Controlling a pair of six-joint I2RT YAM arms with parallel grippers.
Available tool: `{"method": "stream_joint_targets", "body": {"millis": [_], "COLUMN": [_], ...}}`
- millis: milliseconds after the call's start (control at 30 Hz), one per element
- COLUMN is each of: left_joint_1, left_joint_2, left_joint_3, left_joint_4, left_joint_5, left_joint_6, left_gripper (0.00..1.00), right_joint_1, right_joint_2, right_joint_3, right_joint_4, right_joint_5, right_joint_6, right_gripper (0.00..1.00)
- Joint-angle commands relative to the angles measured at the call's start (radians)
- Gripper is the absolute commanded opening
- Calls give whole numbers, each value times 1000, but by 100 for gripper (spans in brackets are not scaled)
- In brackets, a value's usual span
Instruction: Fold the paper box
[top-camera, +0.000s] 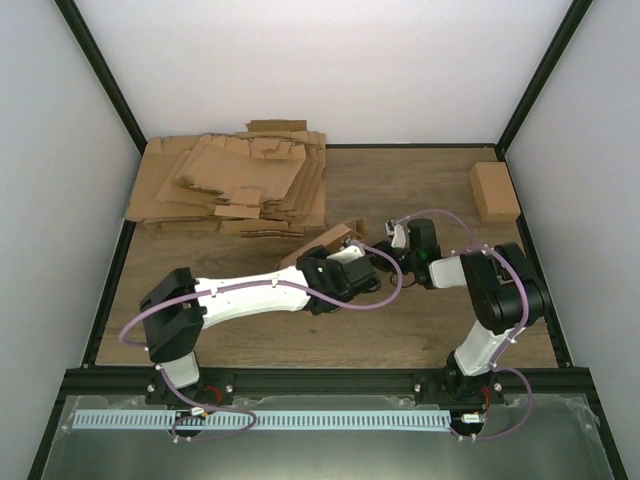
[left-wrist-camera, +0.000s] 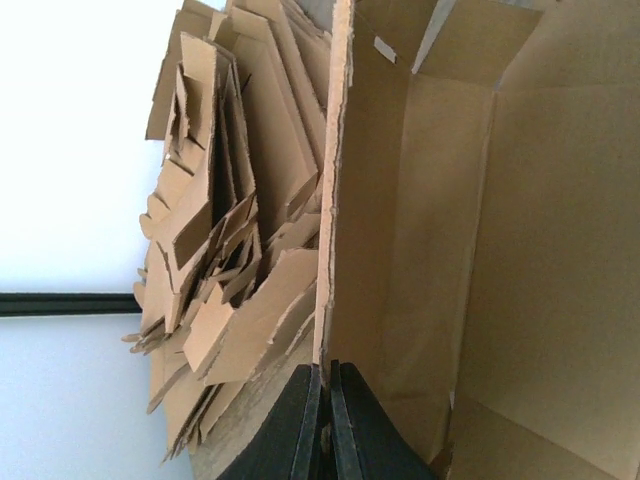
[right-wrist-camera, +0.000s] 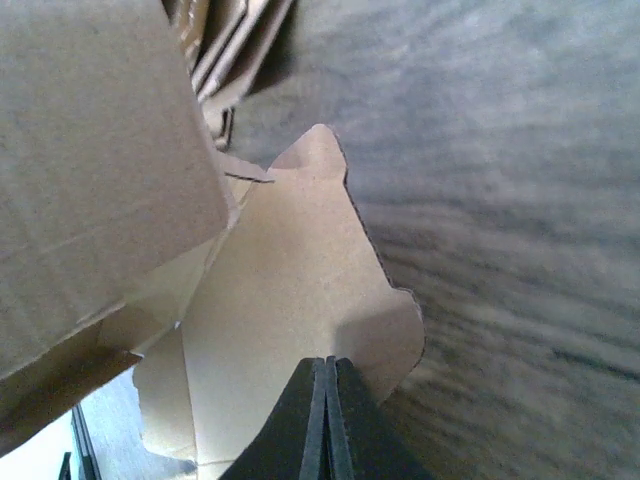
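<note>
Standing half-formed near the centre of the table (top-camera: 430, 190), the paper box (top-camera: 330, 243) has the heap of flat sheets (top-camera: 235, 185) at its 10 o'clock. The left gripper (left-wrist-camera: 322, 400) pinches one wall's edge. At 3 o'clock the right gripper (right-wrist-camera: 327, 400) is fully closed and empty, tips at a rounded flap.

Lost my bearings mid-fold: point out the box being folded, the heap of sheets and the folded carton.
box (left-wrist-camera: 540, 260): left wrist view, inner panel.
heap of sheets (top-camera: 230, 185): top view, uppermost sheet.
folded carton (top-camera: 494, 190): top view, upper face.

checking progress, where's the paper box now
In the top view, the paper box sits mid-table, at the near right corner of the heap of flat cardboard sheets.
</note>
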Motion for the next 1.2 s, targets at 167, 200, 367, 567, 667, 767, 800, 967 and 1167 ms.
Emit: {"method": "stream_joint_targets", "body": {"millis": [167,200,367,567,667,767,800,967,1167], "left_joint_1": [-46,-46,-47,-47,-47,-47,-47,-47,-46], "left_joint_2": [36,36,36,59,65,67,67,61,56], "left_joint_3": [1,2,-12,-15,-7,-2,-2,-4,1], "left_joint_4": [-8,-15,-30,-30,-28,-24,-24,-20,-13], "left_joint_5": [-56,-53,-54,-89,-94,-82,-81,-85,-75], "left_joint_6": [-89,-98,-133,-129,-123,-113,-111,-87,-67], "left_gripper": [4,4,4,4,4,4,4,4,4], "right_joint_1": [-10,-10,-10,16,60,89,94,103,115], "right_joint_2": [-129,-141,-197,-292,-311,-318,-316,-280,-211], "right_joint_3": [-95,-98,-148,-208,-206,-193,-190,-144,-80], "right_joint_4": [-7,-10,56,152,183,201,212,241,228], "right_joint_5": [65,77,102,165,209,277,296,352,342], "right_joint_6": [-96,-113,-163,-209,-257,-308,-326,-357,-351], "right_gripper": [1,1,4,14,24,32,36,50,50]}}
